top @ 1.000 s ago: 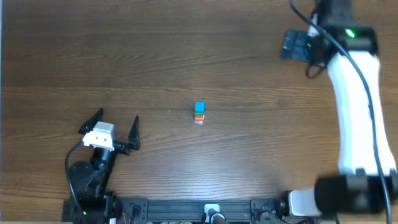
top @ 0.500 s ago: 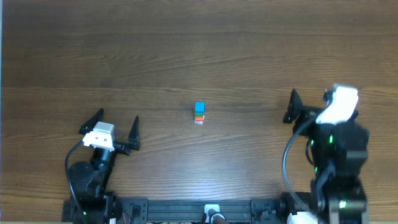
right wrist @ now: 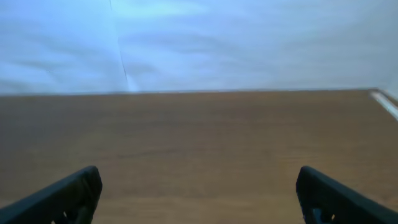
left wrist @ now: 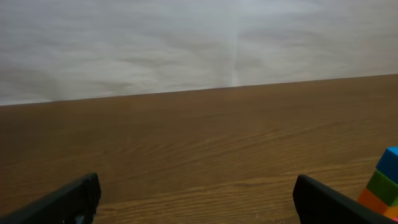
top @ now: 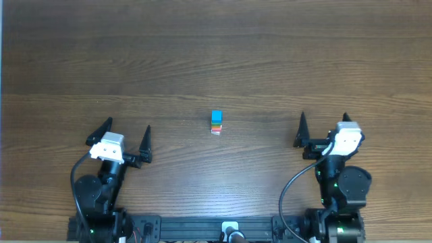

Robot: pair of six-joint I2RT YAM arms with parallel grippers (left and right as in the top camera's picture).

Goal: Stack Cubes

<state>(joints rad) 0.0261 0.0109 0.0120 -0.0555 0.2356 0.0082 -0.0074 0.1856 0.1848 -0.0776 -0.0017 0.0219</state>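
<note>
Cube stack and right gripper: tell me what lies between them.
Only bare table lies between the cube stack and the right gripper, as the top view shows.

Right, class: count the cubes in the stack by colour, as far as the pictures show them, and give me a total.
Blue cube: 1
Green cube: 1
Orange cube: 1
Pink-red cube: 1
Total: 4 cubes that can be told apart, stacked blue on green on orange on pink-red.

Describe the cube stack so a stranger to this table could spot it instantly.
On the wooden table, look midway between the left tool and the right tool. The cube stack stands there alone: small, with a blue cube on top, green, orange and pink-red beneath.
</note>
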